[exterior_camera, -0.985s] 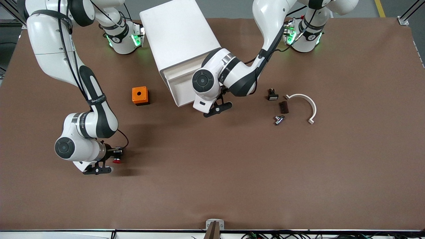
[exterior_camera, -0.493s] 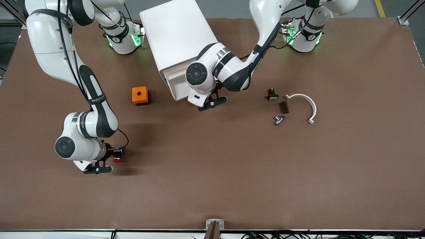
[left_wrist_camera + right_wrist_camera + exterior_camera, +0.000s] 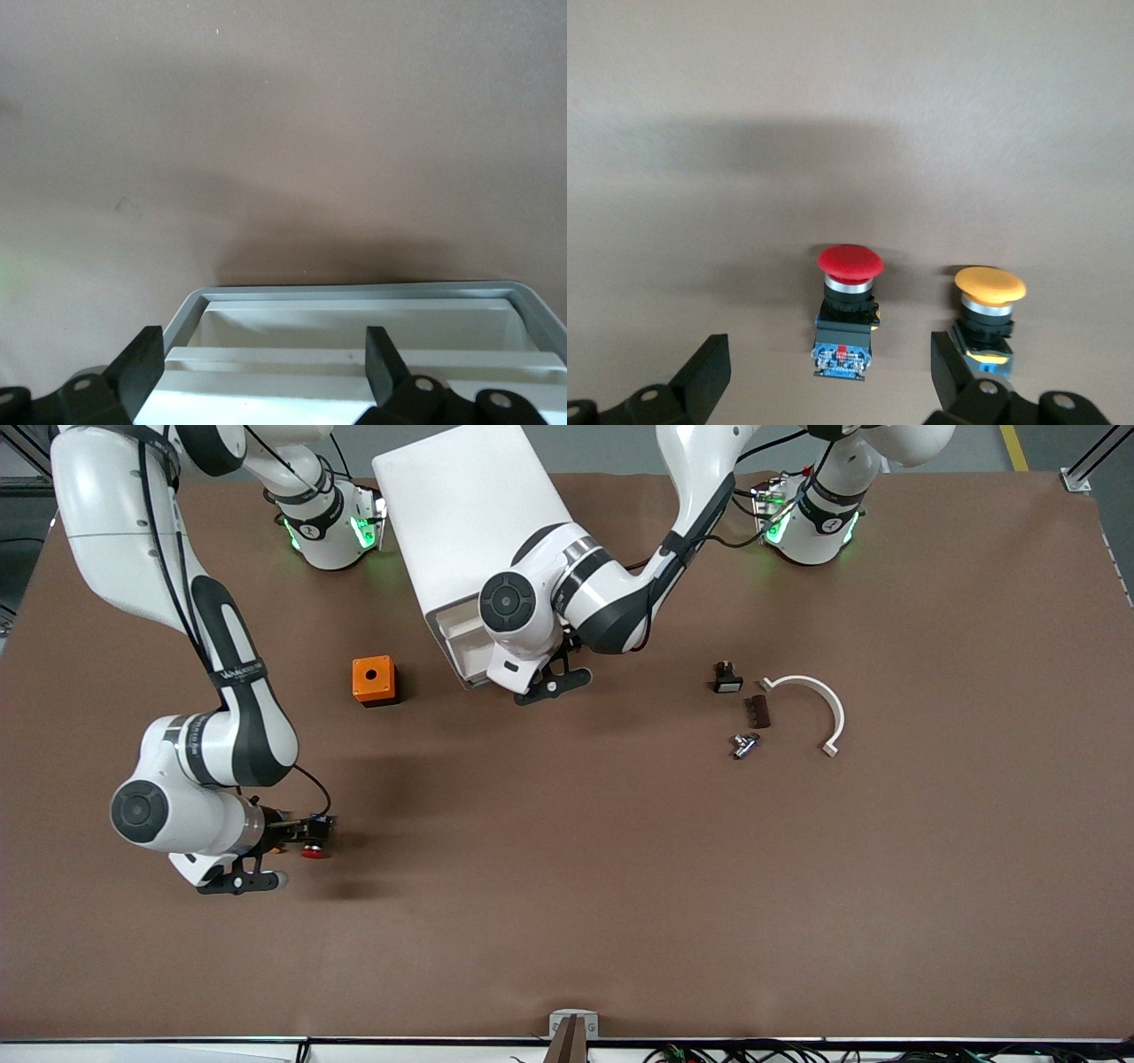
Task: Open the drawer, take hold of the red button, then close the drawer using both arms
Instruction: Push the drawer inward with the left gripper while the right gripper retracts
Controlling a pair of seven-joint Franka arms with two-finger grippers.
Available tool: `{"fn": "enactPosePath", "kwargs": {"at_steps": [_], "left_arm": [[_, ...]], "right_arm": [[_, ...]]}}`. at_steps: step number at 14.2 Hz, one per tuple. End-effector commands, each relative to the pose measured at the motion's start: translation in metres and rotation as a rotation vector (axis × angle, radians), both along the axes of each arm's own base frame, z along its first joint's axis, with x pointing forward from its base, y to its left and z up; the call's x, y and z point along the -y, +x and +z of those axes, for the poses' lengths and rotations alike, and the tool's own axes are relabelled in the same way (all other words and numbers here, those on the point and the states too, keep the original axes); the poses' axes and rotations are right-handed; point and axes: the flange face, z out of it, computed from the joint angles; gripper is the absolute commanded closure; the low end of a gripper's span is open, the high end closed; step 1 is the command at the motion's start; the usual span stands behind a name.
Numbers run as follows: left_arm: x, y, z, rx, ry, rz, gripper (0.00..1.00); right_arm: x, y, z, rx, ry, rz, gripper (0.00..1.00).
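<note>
The white cabinet [image 3: 469, 514] stands near the robots' bases. Its top drawer [image 3: 461, 651] sticks out a short way. My left gripper [image 3: 500, 677] is at the drawer's front, open, with the drawer's rim [image 3: 354, 292] between the spread fingers [image 3: 142, 354]. The red-capped button [image 3: 312, 852] lies on the table toward the right arm's end, nearer the front camera. My right gripper [image 3: 297, 840] is open over it. In the right wrist view the button [image 3: 849, 301] lies free between the gripper's [image 3: 828, 350] spread fingers.
A yellow-capped button [image 3: 990, 285] lies beside the red one. An orange box with a hole [image 3: 373, 680] sits near the cabinet. Small parts [image 3: 728, 677] [image 3: 757, 710] [image 3: 744, 744] and a white curved piece [image 3: 815, 700] lie toward the left arm's end.
My left arm has pushed the drawer most of the way into the cabinet. My right hand has drawn back a little from the red button, which stays in place on the table.
</note>
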Motion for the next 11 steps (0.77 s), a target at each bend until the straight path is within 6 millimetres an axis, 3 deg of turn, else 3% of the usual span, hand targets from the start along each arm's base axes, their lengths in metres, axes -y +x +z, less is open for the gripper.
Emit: {"fn": "enactPosePath", "kwargs": {"at_steps": [1, 5, 11], "left_arm": [[0.0, -0.014, 0.008, 0.0, 0.013, -0.017, 0.0], [0.006, -0.024, 0.007, 0.013, 0.021, -0.055, 0.0], [0.015, -0.039, 0.005, 0.021, 0.026, -0.1, 0.0]], "right_arm": [[0.006, 0.003, 0.033, 0.036, 0.024, -0.001, 0.0], [0.019, 0.01, 0.086, 0.118, 0.024, 0.014, 0.0], [0.041, 0.001, 0.135, 0.128, 0.013, 0.002, 0.0]]}}
